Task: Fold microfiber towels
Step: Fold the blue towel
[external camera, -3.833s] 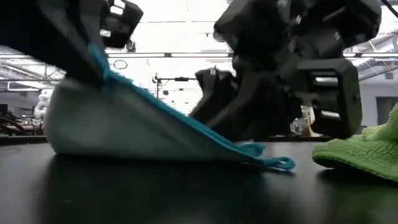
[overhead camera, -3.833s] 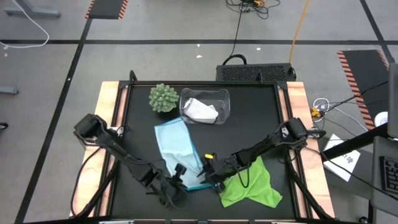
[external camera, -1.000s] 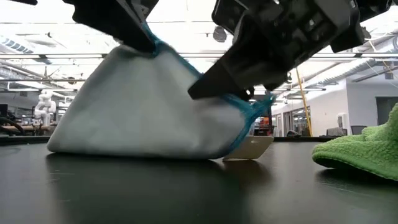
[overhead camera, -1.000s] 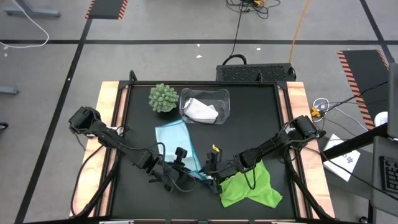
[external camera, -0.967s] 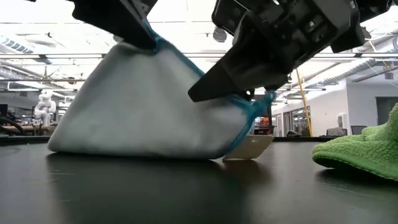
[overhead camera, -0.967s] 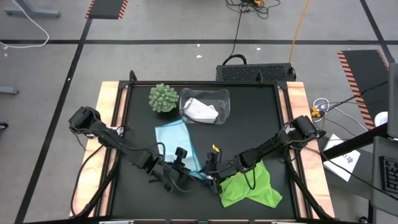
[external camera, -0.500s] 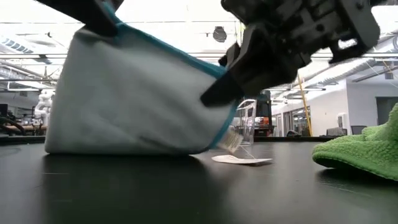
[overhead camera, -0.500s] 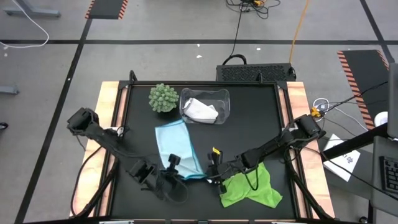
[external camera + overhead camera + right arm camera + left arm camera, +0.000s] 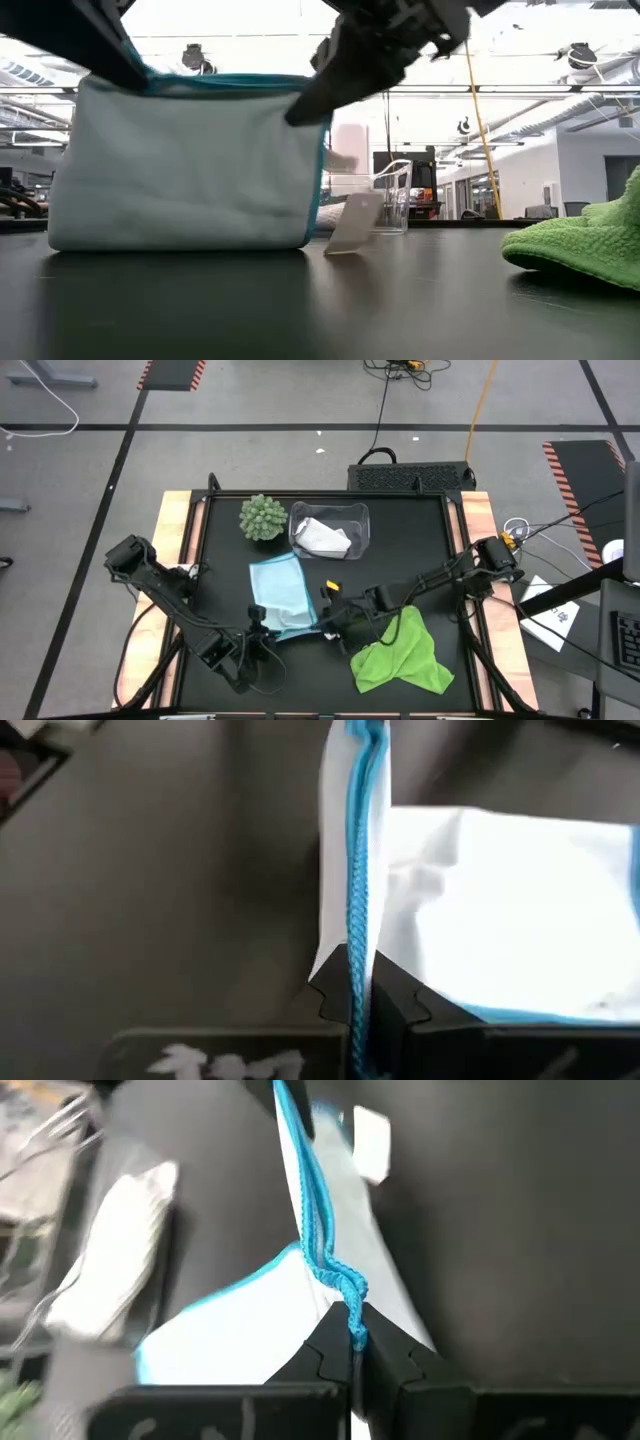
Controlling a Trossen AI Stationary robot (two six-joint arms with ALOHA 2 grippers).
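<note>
The black table (image 9: 420, 550) holds everything, with wooden strips along its 2 sides. On it, the lime green towel (image 9: 403, 655) lies crumpled near the front right, apart from both grippers; the low view shows its edge at the right (image 9: 590, 245). The light blue towel (image 9: 280, 592) sits at the table's middle, its front edge lifted off the surface so that it hangs like a curtain in the low view (image 9: 190, 165). The left gripper (image 9: 255, 628) is clenched on one front corner of that towel, the teal hem pinched between its fingers (image 9: 330, 1355). The right gripper (image 9: 328, 620) is clamped on the other front corner, with the hem running straight into its closed fingers (image 9: 335, 990). The clear plastic bin (image 9: 330, 532) stands at the back of the table and contains the white towel (image 9: 322, 538), bunched up inside. Just beside the bin on its left is the round green spiky plant (image 9: 262, 517). The smallest thing is the blue towel's white tag (image 9: 345, 225), dangling at the lifted corner near the right gripper; no writing on it can be read
</note>
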